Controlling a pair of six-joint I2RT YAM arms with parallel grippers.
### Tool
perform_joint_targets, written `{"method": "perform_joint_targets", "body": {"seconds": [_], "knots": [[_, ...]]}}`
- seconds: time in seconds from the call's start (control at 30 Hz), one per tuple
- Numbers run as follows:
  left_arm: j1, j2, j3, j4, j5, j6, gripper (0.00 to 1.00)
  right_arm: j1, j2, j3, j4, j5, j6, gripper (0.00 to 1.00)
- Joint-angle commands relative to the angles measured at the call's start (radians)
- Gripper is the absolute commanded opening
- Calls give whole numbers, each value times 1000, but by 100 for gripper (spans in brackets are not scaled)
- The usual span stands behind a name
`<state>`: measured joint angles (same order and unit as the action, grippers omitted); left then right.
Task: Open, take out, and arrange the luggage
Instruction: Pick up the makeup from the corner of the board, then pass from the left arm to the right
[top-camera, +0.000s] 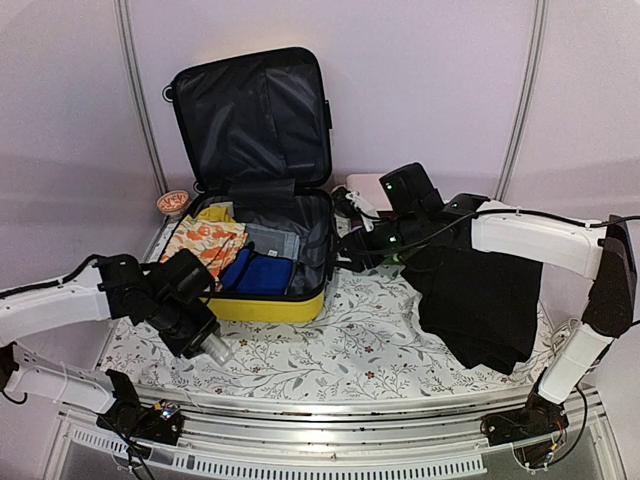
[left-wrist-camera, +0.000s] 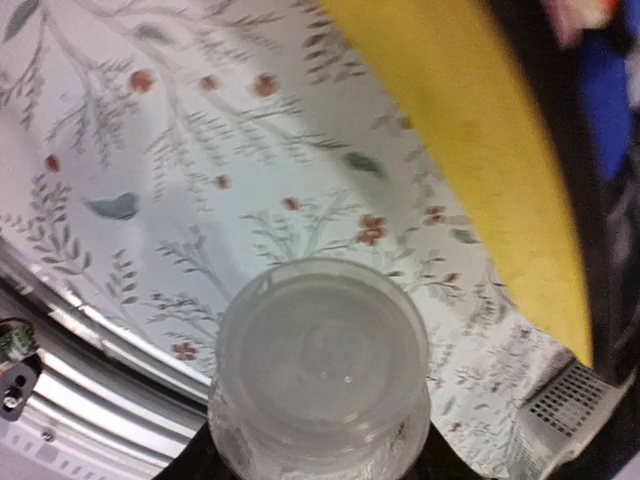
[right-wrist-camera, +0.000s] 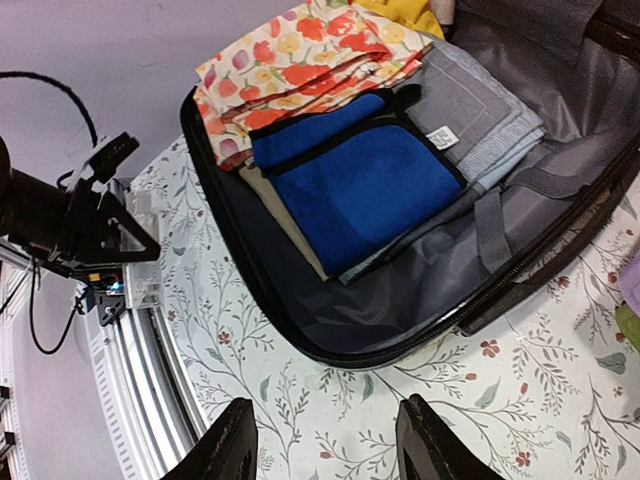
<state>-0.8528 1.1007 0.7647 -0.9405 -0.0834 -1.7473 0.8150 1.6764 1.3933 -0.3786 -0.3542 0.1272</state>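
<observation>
Table (top-camera: 380, 335): covered by a white cloth printed with grey-green sprigs and small red blossoms. A metal rail (top-camera: 350, 410) runs along the near edge.

Left of centre, toward the far side: luggage (top-camera: 268, 306), yellow shell flat on the cloth, lid standing upright.

Right side: black garment (top-camera: 480, 300) in a loose heap on the cloth.

Far left corner: small patterned bowl (top-camera: 173, 203), just beside the luggage.

Far centre: pale pink box (top-camera: 360, 183).

Near left: clear plastic jar (top-camera: 216, 350); held in the left gripper above the cloth.
</observation>
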Motion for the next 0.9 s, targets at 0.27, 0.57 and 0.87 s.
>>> {"method": "perform_joint_targets", "body": {"seconds": [0.27,0.57,0.87], "knots": [[-3,-32,159,908,-116,928,41,-3,-45,18,171,-400,31,55],[108,168,255,1381,470,1083,40,-3,-43,104,149,-347,45,70],[109,225,272,1435,561,1083,40,-3,-47,128,157,-358,63,69]]}}
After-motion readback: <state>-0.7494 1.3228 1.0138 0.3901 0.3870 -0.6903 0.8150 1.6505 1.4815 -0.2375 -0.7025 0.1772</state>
